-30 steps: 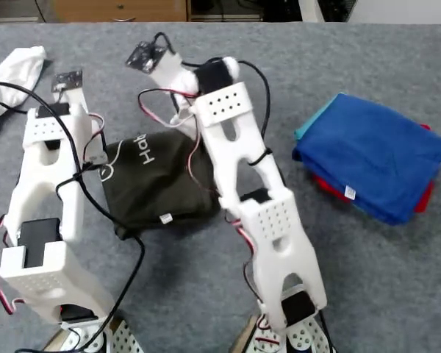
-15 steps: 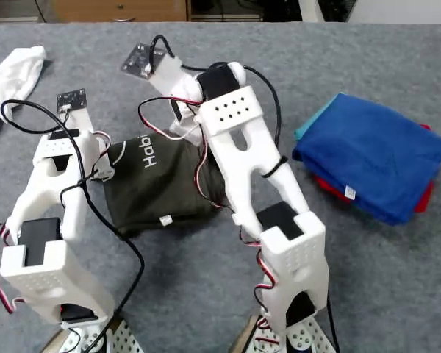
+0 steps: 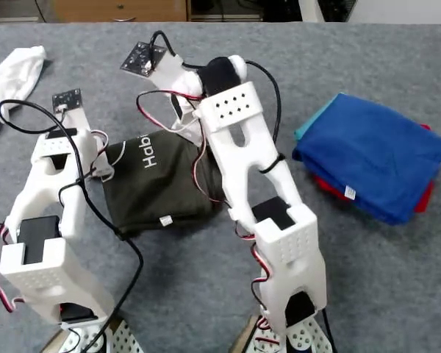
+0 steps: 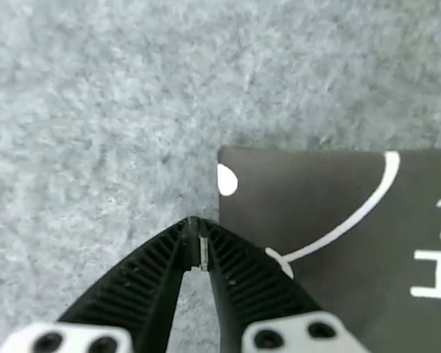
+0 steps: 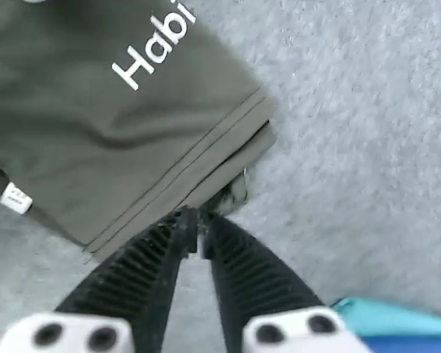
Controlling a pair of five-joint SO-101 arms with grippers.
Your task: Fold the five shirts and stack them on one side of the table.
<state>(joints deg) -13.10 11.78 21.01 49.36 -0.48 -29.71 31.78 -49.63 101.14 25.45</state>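
Two closed: left end effector (image 4: 196, 246), right end effector (image 5: 198, 234), flanking print-up dark shirt (image 3: 158, 187).

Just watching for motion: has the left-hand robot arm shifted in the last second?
Yes. The left arm has lowered slightly, staying about as far from the white shirt at the far corner of the table.

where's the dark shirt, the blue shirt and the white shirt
dark shirt (image 3: 156, 190), high view, middle of folded fabric
blue shirt (image 3: 371, 151), high view, top of the stack
white shirt (image 3: 18, 68), high view, crumpled end
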